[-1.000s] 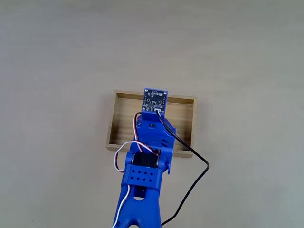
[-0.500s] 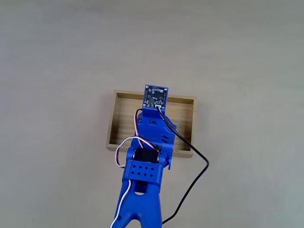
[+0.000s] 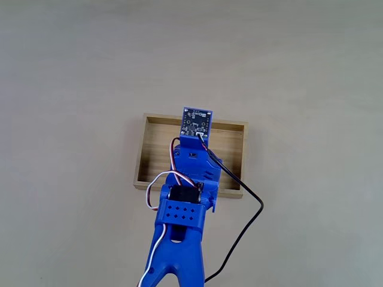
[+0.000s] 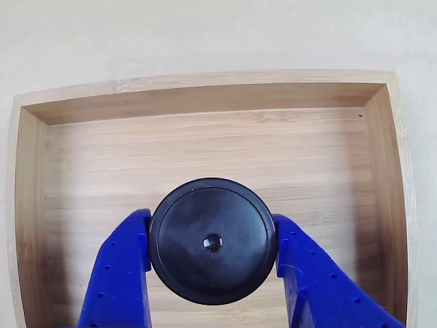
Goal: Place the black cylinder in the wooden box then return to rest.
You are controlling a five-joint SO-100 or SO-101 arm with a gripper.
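Note:
In the other view, the black cylinder (image 4: 212,240) shows its round top with a tiny central dimple, close under the camera. My gripper (image 4: 212,224) is shut on it, with a blue finger (image 4: 123,263) touching its left side and the other finger (image 4: 307,270) touching its right. Beneath lies the wooden box (image 4: 205,147), its striped floor showing all round the cylinder. Whether the cylinder touches the floor I cannot tell. In the fixed view, the blue arm (image 3: 190,173) reaches over the wooden box (image 3: 154,156) and hides the gripper and cylinder.
The box rests on a plain pale tabletop (image 3: 287,72) with bare space on every side. A black cable (image 3: 242,230) trails from the arm across the table, right of the box's near corner.
The arm has shifted very slightly over the box; its wrist board has crept a little toward the far wall. The box has stayed put.

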